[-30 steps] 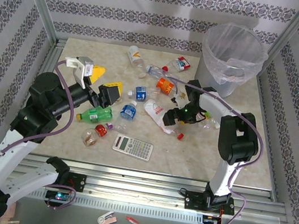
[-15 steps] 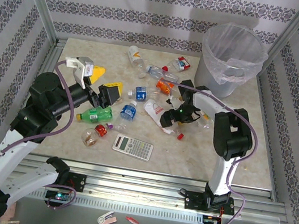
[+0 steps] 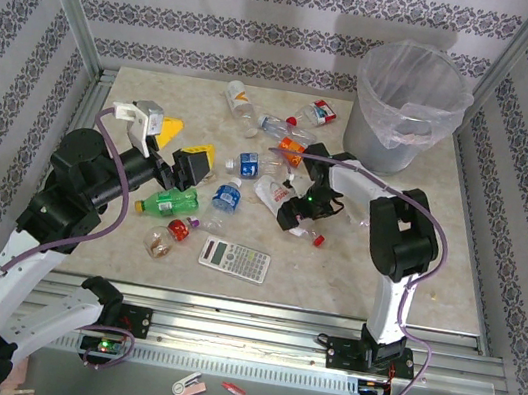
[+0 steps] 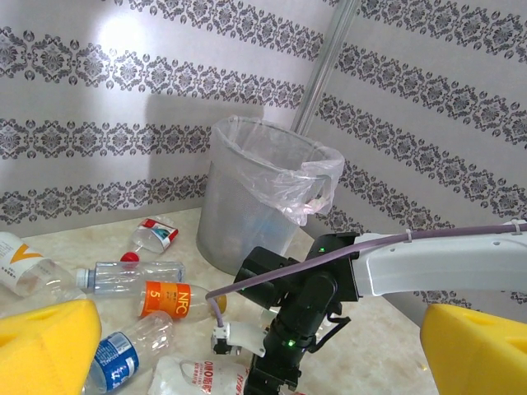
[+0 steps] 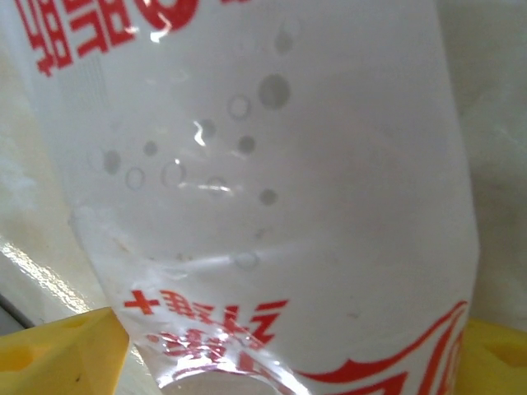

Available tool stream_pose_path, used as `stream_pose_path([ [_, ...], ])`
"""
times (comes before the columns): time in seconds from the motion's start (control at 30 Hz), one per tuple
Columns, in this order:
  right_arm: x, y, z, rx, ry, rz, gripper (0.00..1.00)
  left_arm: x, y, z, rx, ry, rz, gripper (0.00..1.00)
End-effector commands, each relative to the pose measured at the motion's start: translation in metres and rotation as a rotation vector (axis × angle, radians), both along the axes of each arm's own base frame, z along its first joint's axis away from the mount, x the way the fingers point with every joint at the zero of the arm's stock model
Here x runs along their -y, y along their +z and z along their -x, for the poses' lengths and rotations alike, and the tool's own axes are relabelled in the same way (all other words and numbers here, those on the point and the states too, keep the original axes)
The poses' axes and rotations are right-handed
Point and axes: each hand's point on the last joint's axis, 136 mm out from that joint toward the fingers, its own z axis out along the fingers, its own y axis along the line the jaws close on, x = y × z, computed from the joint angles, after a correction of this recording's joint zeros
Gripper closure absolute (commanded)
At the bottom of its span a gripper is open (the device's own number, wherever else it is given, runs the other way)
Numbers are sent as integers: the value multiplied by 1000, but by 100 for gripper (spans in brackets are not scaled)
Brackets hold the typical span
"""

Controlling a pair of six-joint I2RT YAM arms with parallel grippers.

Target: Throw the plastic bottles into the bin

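Left of the bin [image 3: 379,148], a bit nearer the arms, a squashed white bottle [image 3: 269,194] with red writing lies on the table [image 3: 333,270]. The right gripper [image 3: 290,214] sits over it, its 2 yellow pads [image 5: 58,358] wide apart with the bottle between them. Farther left of the bin lies a green bottle [image 3: 170,204]. High above the table, the left gripper [image 3: 184,144] hangs wide open, holding nothing.
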Motion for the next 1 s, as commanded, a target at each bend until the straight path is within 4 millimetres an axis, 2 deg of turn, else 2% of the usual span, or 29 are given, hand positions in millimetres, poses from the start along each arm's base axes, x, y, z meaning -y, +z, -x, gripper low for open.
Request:
stream_pose_path([
  [0.0, -3, -2, -2, 32, 37, 41, 17, -1, 13, 9, 21, -8, 14, 0],
  [0.07, -6, -1, -1, 41, 41, 38, 21, 0, 12, 9, 18, -10, 13, 0],
  [0.23, -11, 2, -3, 72, 46, 37, 39, -1, 11, 9, 16, -8, 13, 0],
  [0.43, -16, 12, -4, 104, 55, 20, 50, -1, 12, 10, 16, -6, 14, 0],
  [0.67, -23, 28, 1, 141, 71, -25, 54, -1, 12, 10, 16, -10, 19, 0],
  [0.83, -29, 34, 8, 136, 89, -76, 47, 0, 11, 9, 15, -13, 22, 0],
  [0.97, -35, 38, 13, 117, 100, -114, 46, 1, 10, 10, 13, -15, 26, 0],
])
